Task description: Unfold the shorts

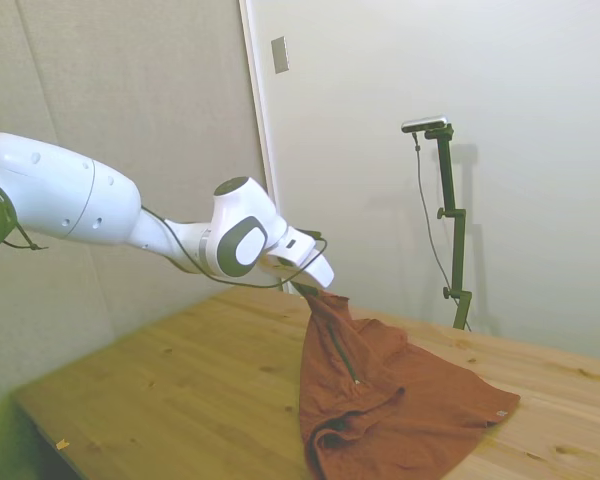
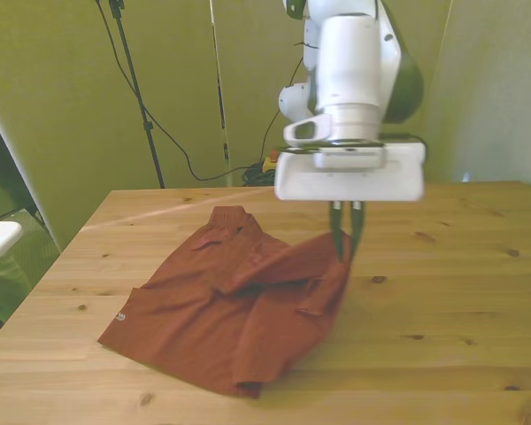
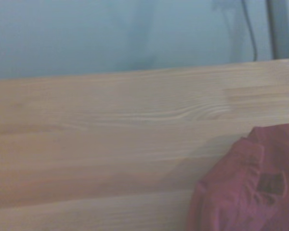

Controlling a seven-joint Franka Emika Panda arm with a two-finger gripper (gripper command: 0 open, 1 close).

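Shorts edge pinched by tool, fingertips hidden

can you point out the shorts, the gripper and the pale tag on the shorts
shorts (image 2: 221,310): front view, middle of the spread fabric
gripper (image 2: 346,246): front view, between the tips of the jaws, pinching a lifted edge
pale tag (image 1: 501,414): side view, hem corner

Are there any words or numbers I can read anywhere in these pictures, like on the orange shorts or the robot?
None can be read.
The small pale tag at the hem of the shorts: too small to tell if it has text.
A tiny pale mark near the hem in the front view: too blurred to read.
The gripper: no label visible.
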